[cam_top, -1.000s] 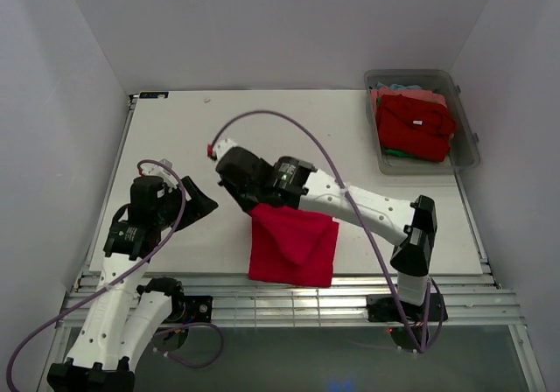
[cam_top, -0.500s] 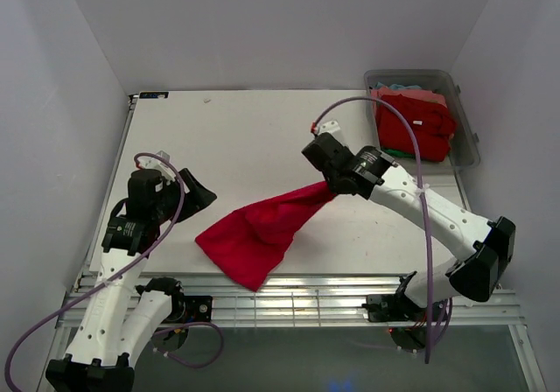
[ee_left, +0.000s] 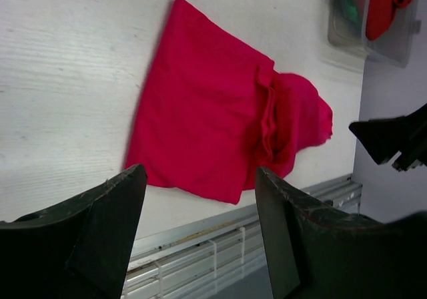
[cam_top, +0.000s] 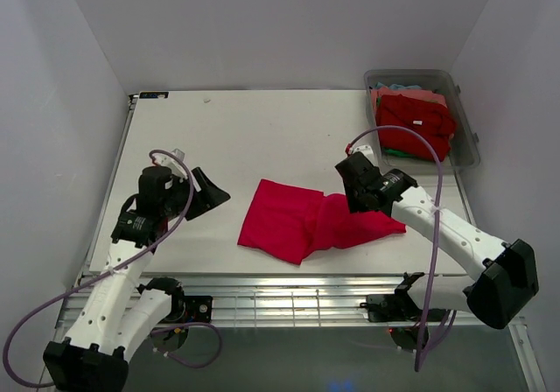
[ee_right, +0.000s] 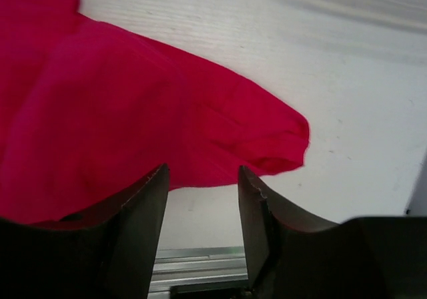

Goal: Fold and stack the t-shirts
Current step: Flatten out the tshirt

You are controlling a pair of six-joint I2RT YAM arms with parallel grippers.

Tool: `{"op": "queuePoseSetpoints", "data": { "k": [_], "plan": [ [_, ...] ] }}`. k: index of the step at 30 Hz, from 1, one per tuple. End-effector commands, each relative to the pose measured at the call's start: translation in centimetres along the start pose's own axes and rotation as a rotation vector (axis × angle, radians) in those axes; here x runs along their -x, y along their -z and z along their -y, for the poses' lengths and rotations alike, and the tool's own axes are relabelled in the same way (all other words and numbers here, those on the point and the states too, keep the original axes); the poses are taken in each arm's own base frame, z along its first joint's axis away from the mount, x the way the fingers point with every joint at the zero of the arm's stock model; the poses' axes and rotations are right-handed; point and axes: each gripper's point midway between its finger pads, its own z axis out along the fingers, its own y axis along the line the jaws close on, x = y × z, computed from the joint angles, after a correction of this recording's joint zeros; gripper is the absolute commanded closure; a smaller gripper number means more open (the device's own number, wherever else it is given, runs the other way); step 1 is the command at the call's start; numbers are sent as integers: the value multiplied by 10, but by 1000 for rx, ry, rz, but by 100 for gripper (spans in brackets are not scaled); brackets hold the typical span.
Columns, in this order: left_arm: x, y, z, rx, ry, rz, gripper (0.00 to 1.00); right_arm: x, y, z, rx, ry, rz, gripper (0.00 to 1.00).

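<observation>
A red t-shirt (cam_top: 293, 221) lies spread on the white table (cam_top: 245, 138) near the front edge, its right part bunched in folds. In the left wrist view the t-shirt (ee_left: 200, 125) lies ahead of the fingers, flat on the left and rumpled on the right. My left gripper (cam_top: 213, 198) hovers left of it, open and empty (ee_left: 200, 175). My right gripper (cam_top: 363, 198) is over the shirt's right end, open (ee_right: 202, 172), with the t-shirt (ee_right: 133, 112) just beyond its tips and nothing between them.
A clear plastic bin (cam_top: 464, 125) at the back right holds red t-shirts (cam_top: 416, 121) over other coloured cloth. The bin (ee_left: 347, 32) also shows at the top right of the left wrist view. A metal rail (cam_top: 289, 300) runs along the table's near edge.
The right gripper pulled the red t-shirt rightwards across the table, then opened and let it go. The shirt now lies flat on the left and rumpled on the right. The left gripper shifted slightly right.
</observation>
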Motion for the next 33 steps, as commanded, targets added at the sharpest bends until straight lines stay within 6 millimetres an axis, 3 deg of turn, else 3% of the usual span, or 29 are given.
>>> {"op": "queuePoseSetpoints", "data": {
  "k": [1,2,4,5,8,11,15,17,22,25,26,27,28,31,32,33],
  "plan": [
    [-20,-21,33,-127,-20,-66,24,54,29,-42,268,-51,195,45],
    [-37,-28,59,-194,-71,-107,24,56,30,-47,295,-45,205,44],
    [-53,-47,74,-167,-134,-124,23,56,24,-59,334,-28,196,44],
    [-76,-64,93,-170,-196,-198,23,52,17,-64,342,-14,173,44],
    [-88,-98,113,-126,-270,-227,23,50,5,-78,378,-4,163,44],
    [-79,-116,116,-98,-324,-186,23,49,-8,-92,409,4,151,44],
    [-80,-139,126,-99,-374,-218,22,47,-24,-113,456,17,110,44],
    [-90,-150,120,-80,-378,-249,22,49,-27,-118,466,18,96,44],
    [-99,-161,115,-81,-365,-261,23,24,-53,-125,440,50,-9,47],
    [-110,-167,110,-75,-357,-295,23,9,-58,-121,407,63,-63,57],
    [-119,-171,104,-58,-357,-319,23,6,-58,-118,394,66,-68,68],
    [-123,-172,100,-46,-352,-328,23,4,-55,-112,369,68,-67,77],
    [-127,-173,98,-37,-350,-333,25,5,-52,-109,355,68,-65,92],
    [-142,-178,90,-3,-367,-351,30,10,-31,-96,325,65,-43,92],
    [-146,-183,84,18,-368,-360,32,22,-14,-94,329,54,1,92],
    [-149,-186,82,26,-369,-368,35,17,-7,-90,321,55,-8,92]
  ]
}}
